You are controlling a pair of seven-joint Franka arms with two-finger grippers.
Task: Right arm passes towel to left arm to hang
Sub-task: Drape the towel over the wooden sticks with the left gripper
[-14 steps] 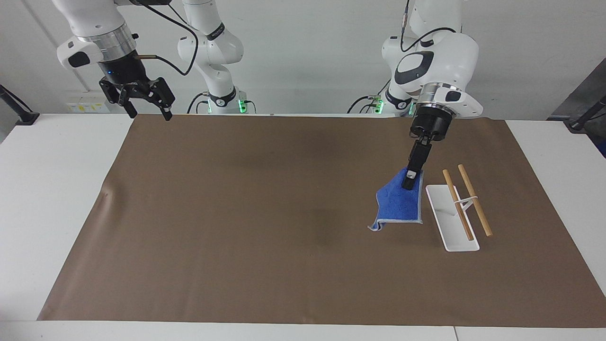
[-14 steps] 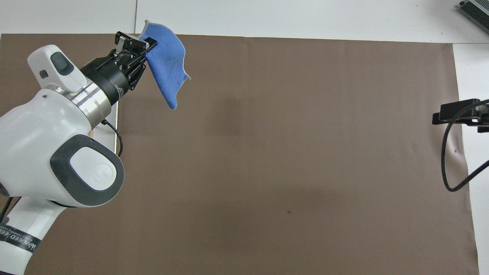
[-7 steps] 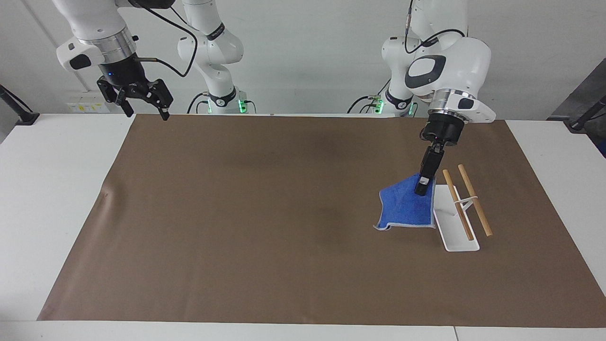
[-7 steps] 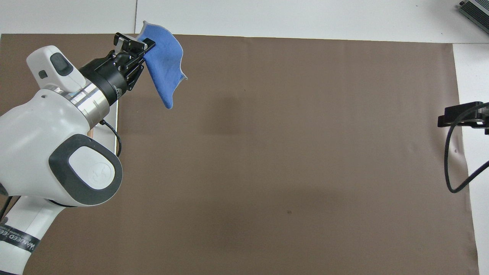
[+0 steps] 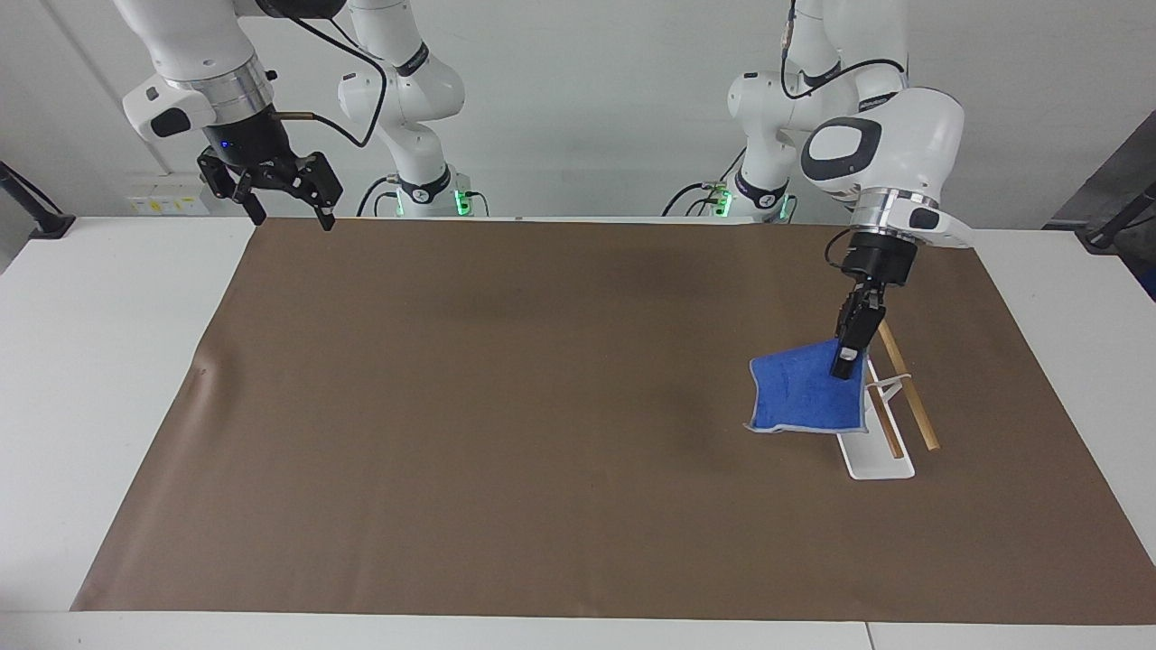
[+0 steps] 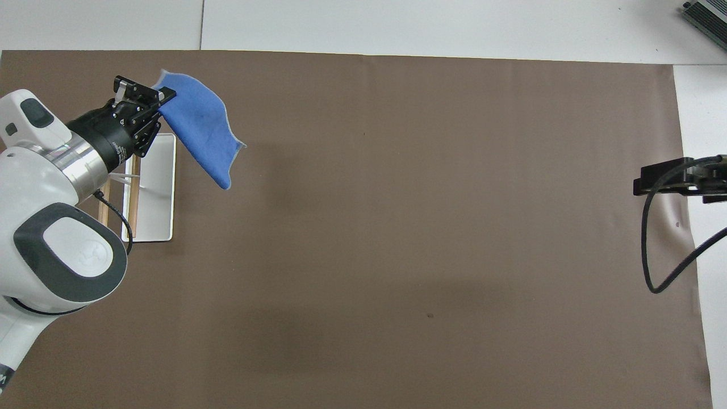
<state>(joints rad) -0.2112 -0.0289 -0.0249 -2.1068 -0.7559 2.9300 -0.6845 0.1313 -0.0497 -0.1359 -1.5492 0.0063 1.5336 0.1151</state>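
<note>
The tabletop (image 5: 108,361) is white, and a big brown mat (image 5: 506,406) covers most of it. The wall by the robots is plain white.

The left claw (image 5: 847,359) is up in the air, pinching one top corner of the blue towel (image 5: 806,397). The towel hangs down from the claw like a little flag. Its pale bottom edge is well above the mat. Under the claw stands a white rack (image 5: 871,442) with two wooden bars (image 5: 906,388), at the left arm's end of the mat, with the towel just beside the bars.

The right claw (image 5: 284,203) waits with its fingers spread, up over the mat's edge at the right arm's end. Between the two claws the mat is one wide bare stretch.
</note>
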